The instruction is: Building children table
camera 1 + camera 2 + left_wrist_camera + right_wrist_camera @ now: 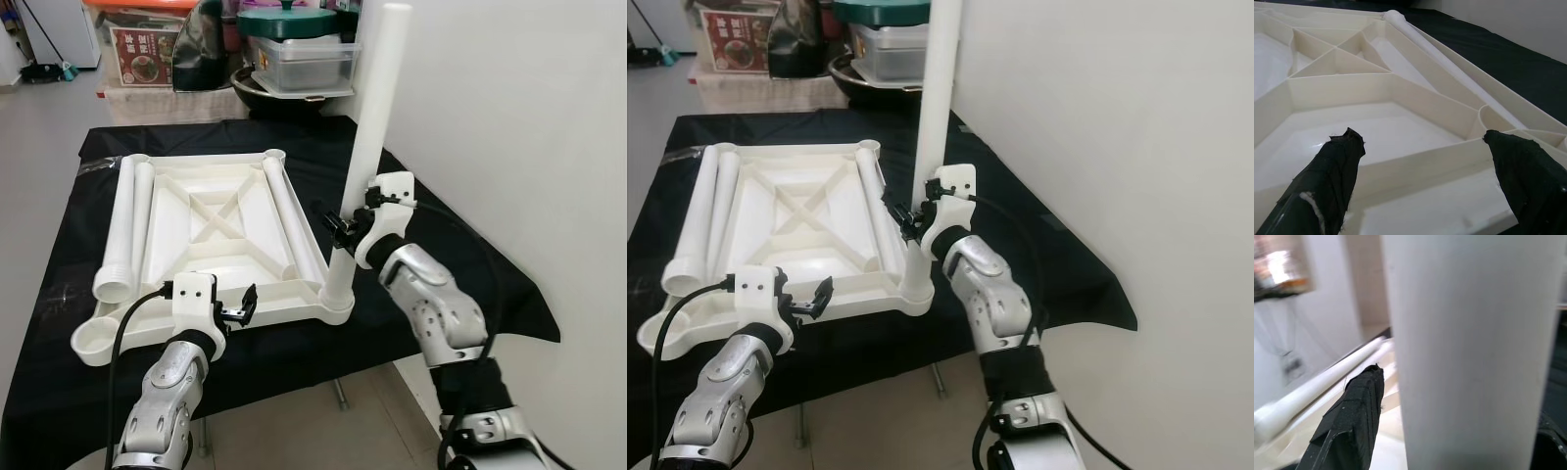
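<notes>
A white plastic tabletop [176,220] lies upside down on the black-clothed table [431,245]. One white table leg [372,127] stands upright in its near right corner socket [337,299]. My right gripper [343,230] is open around this leg low down, and in the right wrist view the leg [1469,352] sits between its black fingers [1352,421]. Two loose legs [122,225] lie along the tabletop's left side, and another leg [289,220] lies along its right side. My left gripper [240,308] hovers open at the near rim, its fingers [1332,181] spread over the ribs [1400,98].
Behind the table stand a dark pan [284,93], a clear lidded container [304,61] with a green pot [286,22] on top, and a printed box [144,54]. A white wall [509,117] runs close along the right. The table's front edge [294,367] is right before me.
</notes>
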{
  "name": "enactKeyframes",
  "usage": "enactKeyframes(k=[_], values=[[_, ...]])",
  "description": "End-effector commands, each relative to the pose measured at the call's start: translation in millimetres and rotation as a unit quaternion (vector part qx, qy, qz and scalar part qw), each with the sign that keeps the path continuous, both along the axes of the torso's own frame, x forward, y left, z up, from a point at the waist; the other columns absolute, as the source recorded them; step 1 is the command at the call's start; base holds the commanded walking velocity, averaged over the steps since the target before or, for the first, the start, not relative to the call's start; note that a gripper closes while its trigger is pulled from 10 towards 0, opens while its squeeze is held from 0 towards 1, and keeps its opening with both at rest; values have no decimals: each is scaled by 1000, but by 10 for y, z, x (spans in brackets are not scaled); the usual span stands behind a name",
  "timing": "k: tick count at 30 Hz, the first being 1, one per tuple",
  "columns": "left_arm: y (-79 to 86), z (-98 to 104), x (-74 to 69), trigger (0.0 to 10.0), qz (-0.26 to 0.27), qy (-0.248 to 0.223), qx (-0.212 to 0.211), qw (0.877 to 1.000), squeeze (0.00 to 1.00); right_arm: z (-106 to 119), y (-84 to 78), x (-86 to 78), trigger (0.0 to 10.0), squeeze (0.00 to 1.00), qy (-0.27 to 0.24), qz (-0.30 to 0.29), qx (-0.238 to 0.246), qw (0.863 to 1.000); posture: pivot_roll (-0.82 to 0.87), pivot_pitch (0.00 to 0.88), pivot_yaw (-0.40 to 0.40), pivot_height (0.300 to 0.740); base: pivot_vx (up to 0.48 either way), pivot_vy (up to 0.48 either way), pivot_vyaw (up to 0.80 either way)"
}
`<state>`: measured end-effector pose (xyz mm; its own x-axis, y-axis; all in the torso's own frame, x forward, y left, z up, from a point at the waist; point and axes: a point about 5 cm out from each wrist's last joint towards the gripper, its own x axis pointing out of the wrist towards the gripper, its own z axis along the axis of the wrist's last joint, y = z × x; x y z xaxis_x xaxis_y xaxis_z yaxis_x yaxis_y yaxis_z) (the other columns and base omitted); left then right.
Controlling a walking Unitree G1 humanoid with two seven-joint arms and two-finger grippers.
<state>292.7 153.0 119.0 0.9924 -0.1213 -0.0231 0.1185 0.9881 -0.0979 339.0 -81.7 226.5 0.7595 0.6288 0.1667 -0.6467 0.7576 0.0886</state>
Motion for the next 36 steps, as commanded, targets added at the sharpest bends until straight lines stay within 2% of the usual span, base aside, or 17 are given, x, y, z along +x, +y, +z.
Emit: enactKeyframes(k=[1, 3, 4, 5, 6, 7, 14, 16, 17, 20, 24, 25, 28, 29, 32, 33, 36], values=[[-8, -35, 4, 10000, -4, 8, 7, 1000, 0, -75, 230, -170, 10000, 0, -6, 114, -29, 993, 84, 0, -102, 740, 0, 0, 0], [-8, -34, 4, 10000, -4, 8, 7, 1000, 0, -108, 253, -199, 10000, 0, -6, 129, -39, 991, 84, 0, -102, 740, 0, 0, 0], [-3, -31, 5, 10000, -3, 7, 8, 1000, 0, -138, 280, -219, 8235, 0, -9, 137, -43, 990, 92, 0, -107, 740, 0, 0, 0], [0, -29, 6, 10000, -2, 7, 9, 1000, 0, -155, 295, -229, 8235, 0, -10, 140, -43, 989, 92, 0, -107, 740, 0, 0, 0], [5, -26, 7, 10000, -1, 6, 9, 1000, 0, -178, 306, -224, 1059, 0, -3, 141, -39, 989, 98, 0, -113, 740, 0, 0, 0], [11, -22, 7, 10000, 0, 5, 9, 1000, 0, -209, 316, -213, 0, 0, 1, 137, -40, 990, 98, 0, -113, 740, 0, 0, 0], [24, -14, 12, 10000, 3, 4, 11, 1000, 0, -425, 89, 125, 0, 0, 82, -69, -58, 993, 97, 0, -110, 740, 0, 0, 0], [9, -17, 12, 10000, 0, 4, 11, 1000, 0, -577, -191, 252, 0, 0, 124, -201, -78, 968, 96, 0, -108, 740, 0, 0, 0], [9, -17, 12, 10000, 0, 4, 11, 1000, 0, -577, -191, 252, 0, 0, 124, -201, -78, 968, 96, 0, -108, 740, 0, 0, 0], [-5, -21, 8, 10000, -2, 4, 11, 1000, 0, -724, -602, 287, 0, 0, 174, -352, -80, 916, 98, 0, -108, 740, 0, 0, 0], [-1, -25, 7, 10000, -1, 5, 11, 1000, 0, -711, -592, 266, 0, 0, 167, -352, -84, 917, 95, 0, -108, 740, 0, 0, 0], [1, -32, 2, 10000, -1, 6, 11, 1000, 0, -672, -410, 216, 10000, 0, 153, -302, -90, 937, 89, 0, -105, 740, 0, 0, 0], [-6, -41, -2, 10000, -3, 7, 11, 1000, 0, -571, -256, 165, 10000, 0, 124, -261, -61, 955, 87, 0, -105, 740, 0, 0, 0], [-7, -43, -2, 10000, -3, 7, 11, 1000, 0, -515, -217, 159, 10000, 1000, 114, -249, -42, 961, 87, 0, -104, 740, 0, 0, 0], [-6, -46, 0, 10000, -3, 7, 11, 1000, 0, -428, -168, 178, 10000, 1000, 99, -232, -31, 967, 90, 0, -105, 740, 0, 0, 0], [-2, -43, 1, 10000, -2, 7, 10, 1000, 0, -368, -160, 201, 10000, 0, 87, -216, -28, 972, 91, 0, -107, 740, 0, 0, 0], [7, -41, 3, 10000, -1, 6, 10, 1000, 0, -205, -139, 214, 10000, 0, 52, -175, -9, 983, 91, 0, -108, 740, 0, 0, 0]])
